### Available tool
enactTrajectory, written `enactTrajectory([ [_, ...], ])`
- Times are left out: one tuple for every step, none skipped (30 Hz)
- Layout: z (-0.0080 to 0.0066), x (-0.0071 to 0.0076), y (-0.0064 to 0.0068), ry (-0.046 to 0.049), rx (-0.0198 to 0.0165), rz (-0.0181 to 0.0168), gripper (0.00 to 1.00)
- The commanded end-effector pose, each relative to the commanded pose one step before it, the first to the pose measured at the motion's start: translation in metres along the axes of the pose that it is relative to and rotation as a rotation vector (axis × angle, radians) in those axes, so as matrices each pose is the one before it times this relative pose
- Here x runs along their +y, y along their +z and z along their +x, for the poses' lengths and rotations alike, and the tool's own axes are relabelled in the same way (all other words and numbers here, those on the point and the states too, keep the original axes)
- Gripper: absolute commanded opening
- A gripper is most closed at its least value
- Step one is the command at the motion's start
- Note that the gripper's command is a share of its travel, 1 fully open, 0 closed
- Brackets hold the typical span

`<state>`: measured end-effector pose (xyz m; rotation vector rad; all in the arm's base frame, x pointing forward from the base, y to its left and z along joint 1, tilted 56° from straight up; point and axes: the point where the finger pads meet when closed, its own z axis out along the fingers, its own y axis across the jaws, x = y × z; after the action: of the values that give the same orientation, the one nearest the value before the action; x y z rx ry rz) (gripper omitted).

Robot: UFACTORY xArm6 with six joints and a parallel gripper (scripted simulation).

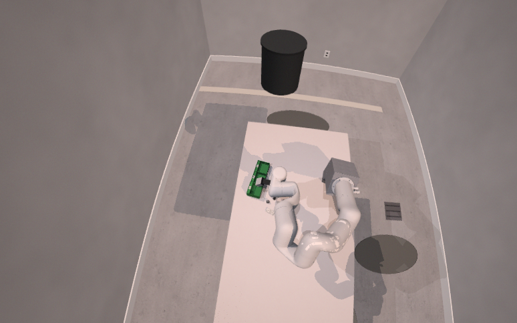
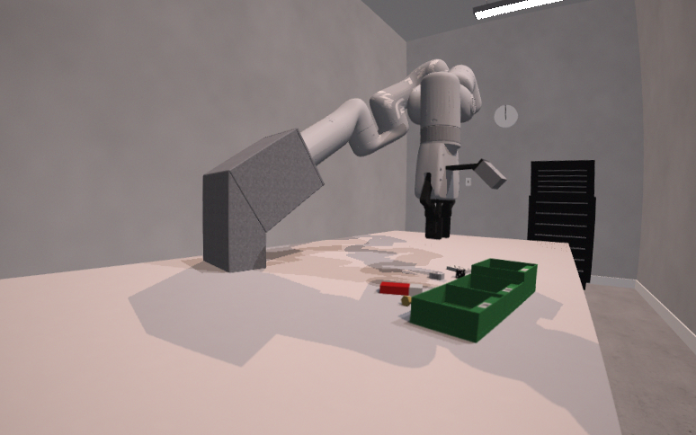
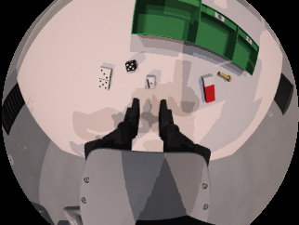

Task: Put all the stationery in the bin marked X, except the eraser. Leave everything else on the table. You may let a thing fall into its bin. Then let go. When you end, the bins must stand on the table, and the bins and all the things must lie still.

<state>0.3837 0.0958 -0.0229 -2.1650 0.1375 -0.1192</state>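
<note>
A green bin (image 3: pixel 191 25) with three compartments stands on the table; it also shows in the side view (image 2: pixel 474 297) and from above (image 1: pixel 258 179). Its white labels are too small to read. My gripper (image 3: pixel 149 107) (image 2: pixel 437 226) is partly open and empty, well above the table beside the bin. Below its fingertips lies a small grey-white piece (image 3: pixel 150 81). A black piece (image 3: pixel 131 66) and a white dotted piece (image 3: pixel 107 77) lie to its left. A red block with a white end (image 3: pixel 209 89) and a small yellow piece (image 3: pixel 224 75) lie to the right, near the bin.
The arm's grey base block (image 2: pixel 256 199) stands on the table far from the bin. A black barrel (image 1: pixel 283 61) stands on the floor beyond the table's far end. The bin sits close to the table's edge.
</note>
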Motion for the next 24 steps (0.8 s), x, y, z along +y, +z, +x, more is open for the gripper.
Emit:
enactTrajectory([
  [-0.00163, -0.00154, 0.00288, -0.00474, 0.01051, -0.00039, 0.29],
  [0.00034, -0.00004, 0.00001, 0.0, 0.00001, 0.0, 0.29],
  [0.00039, 0.00001, 0.0, 0.0, 0.0, 0.0, 0.29],
  [0.0004, 0.00004, -0.00007, 0.00001, -0.00002, 0.0, 0.29],
  [0.00031, 0.00006, 0.00003, -0.00001, 0.00002, 0.0, 0.29],
  [0.00028, 0.00008, 0.00001, 0.0, 0.00001, 0.0, 0.29],
  [0.0, 0.0, 0.0, 0.0, 0.0, 0.0, 0.29],
  [0.0, 0.0, 0.0, 0.0, 0.0, 0.0, 0.29],
  [0.00022, 0.00009, 0.00002, 0.0, 0.0, 0.0, 0.29],
  [0.0002, 0.00007, 0.0, 0.0, 0.0, 0.0, 0.29],
  [0.00021, 0.00007, 0.0, 0.0, 0.0, 0.0, 0.29],
  [0.0002, 0.00006, 0.0, 0.0, 0.0, 0.0, 0.29],
  [0.00019, 0.00006, 0.0, 0.0, 0.0, 0.0, 0.29],
  [0.00018, 0.00005, 0.0, 0.0, 0.0, 0.0, 0.29],
  [0.00017, 0.00005, 0.0, 0.0, 0.0, 0.0, 0.29],
  [0.00015, 0.00004, 0.0, 0.0, 0.0, 0.0, 0.29],
  [0.00014, 0.00004, 0.0, 0.0, 0.0, 0.0, 0.29],
  [0.00012, 0.00003, 0.0, 0.0, 0.0, 0.0, 0.29],
  [0.00011, 0.00003, 0.0, 0.0, 0.0, 0.0, 0.29],
  [0.00009, 0.00002, 0.0, 0.0, 0.0, 0.0, 0.29],
  [0.00008, 0.00002, 0.0, 0.0, 0.0, 0.0, 0.29],
  [0.00007, 0.00002, 0.0, 0.0, 0.0, 0.0, 0.29],
  [0.00006, 0.00002, 0.0, 0.0, 0.0, 0.0, 0.29],
  [0.0, 0.0, 0.0, 0.0, 0.0, 0.0, 0.29],
])
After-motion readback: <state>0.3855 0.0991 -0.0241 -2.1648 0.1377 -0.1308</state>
